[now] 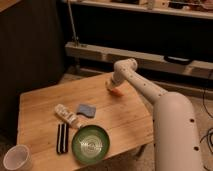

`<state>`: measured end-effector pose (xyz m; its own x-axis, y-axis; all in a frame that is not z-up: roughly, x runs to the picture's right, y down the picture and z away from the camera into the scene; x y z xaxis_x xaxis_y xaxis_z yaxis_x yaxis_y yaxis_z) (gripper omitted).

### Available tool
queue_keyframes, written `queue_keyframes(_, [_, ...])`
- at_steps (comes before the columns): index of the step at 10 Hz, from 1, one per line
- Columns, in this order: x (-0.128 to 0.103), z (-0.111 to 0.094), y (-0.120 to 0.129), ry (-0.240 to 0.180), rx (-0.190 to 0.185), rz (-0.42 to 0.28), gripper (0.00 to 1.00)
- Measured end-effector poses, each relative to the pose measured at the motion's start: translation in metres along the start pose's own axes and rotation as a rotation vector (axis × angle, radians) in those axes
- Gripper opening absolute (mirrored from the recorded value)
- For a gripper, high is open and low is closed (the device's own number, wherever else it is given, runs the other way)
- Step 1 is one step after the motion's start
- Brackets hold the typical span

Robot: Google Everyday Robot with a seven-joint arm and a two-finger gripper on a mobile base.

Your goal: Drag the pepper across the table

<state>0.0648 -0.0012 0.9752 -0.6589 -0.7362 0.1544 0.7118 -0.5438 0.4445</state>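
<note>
Low light-wood table [45,102] fills the lower left and centre of the frame, plank grain visible, far edge running toward upper right

White arm [142,85] reaches in from the right side, rising from the bulky white robot body [175,135] at lower right and bending down at its wrist over the table's far right edge

Gripper [114,87] sits just above centre frame, pointing down at the tabletop; pincer drawn in narrow, closed on the pepper [118,92]

Pepper: small orange-red sliver showing just below and right of the gripper tip, held in the gripper close to the table's far right edge. Only part of it is visible; the rest is hidden by the gripper

Other items, all well apart from the pepper, toward lower left:
- blue sponge [86,109], flat on the table near its middle
- small pale bottle [66,115] lying on its side just left of the sponge, angled toward lower right
- black bar [62,137], long and narrow, below the bottle, near the front edge
- green bowl [73,144], round, upright, just right of the black bar, at the table's front edge; contents cannot be told
- white cup [17,157], upright, in the lower left corner of the frame; whether it stands on the table or beyond its corner cannot be told

Behind the table: a grey metal rail [150,59] runs across the frame, dark shelving above it
</note>
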Motion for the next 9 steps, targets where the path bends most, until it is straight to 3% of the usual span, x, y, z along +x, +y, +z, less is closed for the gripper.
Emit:
queue_keyframes(2, [-0.022, -0.003, -0.012, -0.007, 0.011, 0.013, 0.00])
queue_keyframes(7, [-0.035, -0.026, -0.041, 0.020, 0.036, -0.005, 0.00])
queue_keyframes(9, [-0.056, -0.036, -0.056, 0.008, 0.048, -0.009, 0.00])
